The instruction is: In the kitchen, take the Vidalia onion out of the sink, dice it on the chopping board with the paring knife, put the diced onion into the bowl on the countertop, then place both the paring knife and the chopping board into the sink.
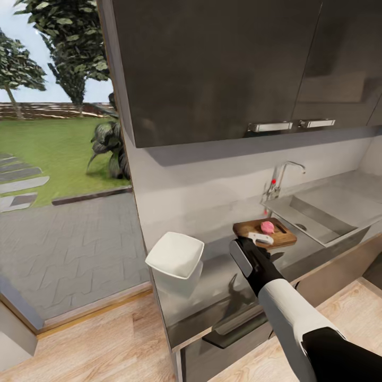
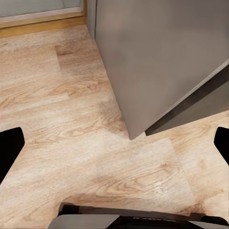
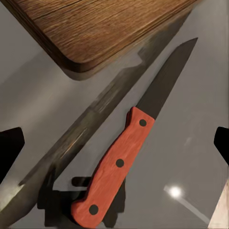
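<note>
One paring knife (image 3: 129,152) lay flat on the glossy worktop (image 3: 191,138), just beside the chopping board's (image 3: 95,28) corner, blade pointing away from the right tool (image 3: 114,148), which hung above it spread wide and gripping nothing. It looked light and rigid; the red riveted handle seemed the safest hold, though a thin thing lying flush on a slick surface could skid. On the board sat the Vidalia onion (image 1: 267,227). The left tool (image 2: 114,148), fingers apart, faced the floor.
</note>
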Controlling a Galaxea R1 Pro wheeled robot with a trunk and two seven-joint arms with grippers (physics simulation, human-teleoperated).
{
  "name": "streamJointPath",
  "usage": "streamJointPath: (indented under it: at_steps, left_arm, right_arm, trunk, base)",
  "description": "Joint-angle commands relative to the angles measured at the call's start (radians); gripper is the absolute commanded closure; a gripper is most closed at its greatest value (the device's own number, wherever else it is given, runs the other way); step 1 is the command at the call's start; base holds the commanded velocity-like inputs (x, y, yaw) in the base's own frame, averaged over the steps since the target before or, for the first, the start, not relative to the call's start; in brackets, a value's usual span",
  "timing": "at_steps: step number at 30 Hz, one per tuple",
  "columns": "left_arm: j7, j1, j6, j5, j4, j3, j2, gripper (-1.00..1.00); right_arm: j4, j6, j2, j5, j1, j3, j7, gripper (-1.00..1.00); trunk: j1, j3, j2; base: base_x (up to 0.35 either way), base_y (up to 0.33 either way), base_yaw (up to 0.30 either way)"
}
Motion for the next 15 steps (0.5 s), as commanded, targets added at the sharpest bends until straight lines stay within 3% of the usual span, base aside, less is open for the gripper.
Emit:
streamJointPath:
  at_steps: [1, 15]
  left_arm:
    - [0.006, 0.0, -0.003, 0.006, 0.0, -0.003, 0.0, -1.0]
    - [0.007, 0.0, -0.003, 0.006, 0.003, -0.006, 0.0, -1.0]
  right_arm:
    - [0.003, 0.006, -0.002, -0.007, -0.001, 0.004, -0.007, -1.0]
    - [0.01, 0.006, -0.003, -0.007, -0.001, 0.004, -0.007, -1.0]
  trunk:
    - [0.001, -0.002, -0.002]
    - [0.001, -0.02, -0.002]
  base:
    - [0.0, 0.0, 0.0]
    - [0.0, 0.0, 0.0]
